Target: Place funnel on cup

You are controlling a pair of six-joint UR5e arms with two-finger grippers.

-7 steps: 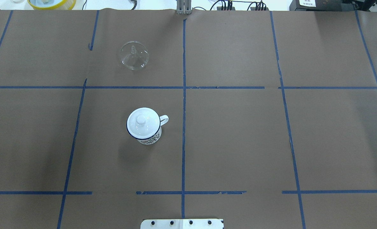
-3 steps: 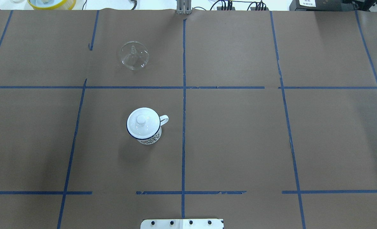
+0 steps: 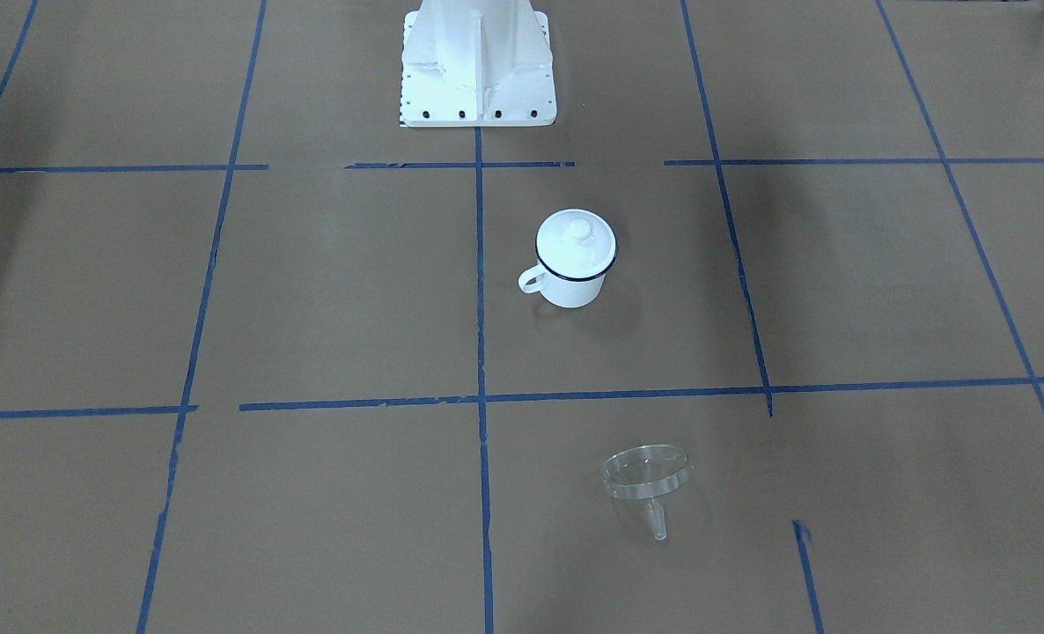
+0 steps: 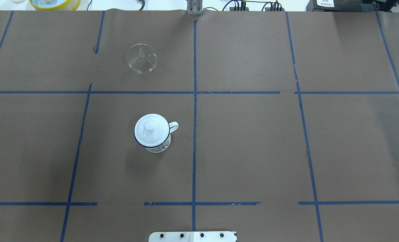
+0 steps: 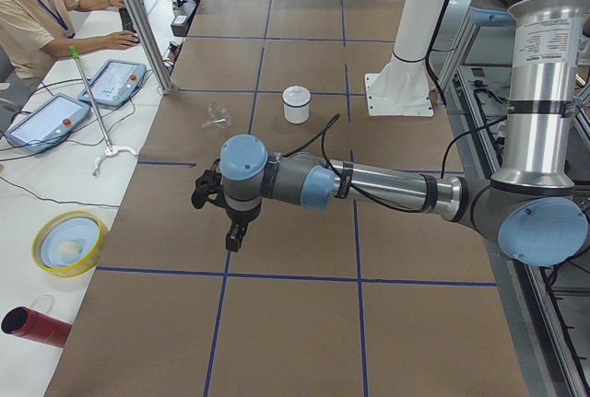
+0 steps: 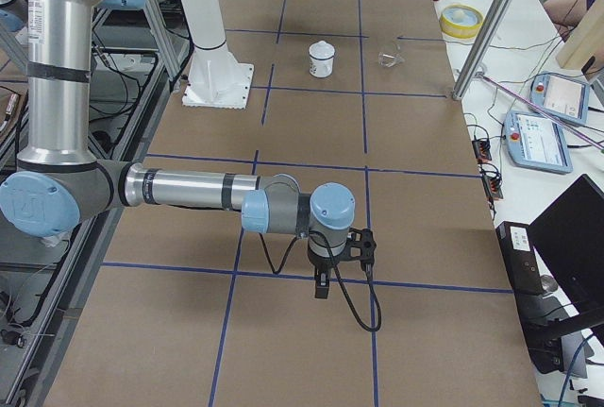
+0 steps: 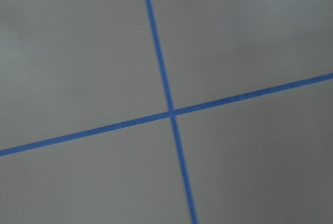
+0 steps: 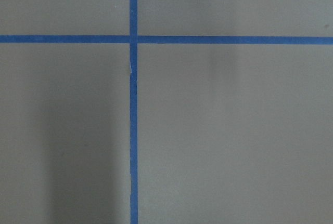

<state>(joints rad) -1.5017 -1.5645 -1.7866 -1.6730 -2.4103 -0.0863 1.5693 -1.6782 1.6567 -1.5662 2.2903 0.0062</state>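
The clear funnel (image 4: pixel 142 62) lies tilted on the brown paper on the table's far left half; it also shows in the front view (image 3: pixel 646 475). The white cup (image 4: pixel 157 147) with a dark blue rim stands nearer the robot, handle to the right, with a round white knobbed lid (image 4: pixel 151 129) on it. Both grippers show only in the side views. My left gripper (image 5: pixel 233 236) hangs above the table's left end, far from the cup (image 5: pixel 296 108). My right gripper (image 6: pixel 322 286) hangs above the right end. I cannot tell whether either is open.
The robot's white base plate (image 4: pixel 192 236) is at the near middle edge. A yellow bowl (image 5: pixel 67 242), a red cylinder (image 5: pixel 32 326), teach pendants (image 5: pixel 112 82) and a seated operator (image 5: pixel 37 10) are beyond the far edge. A metal post (image 5: pixel 138 19) stands there.
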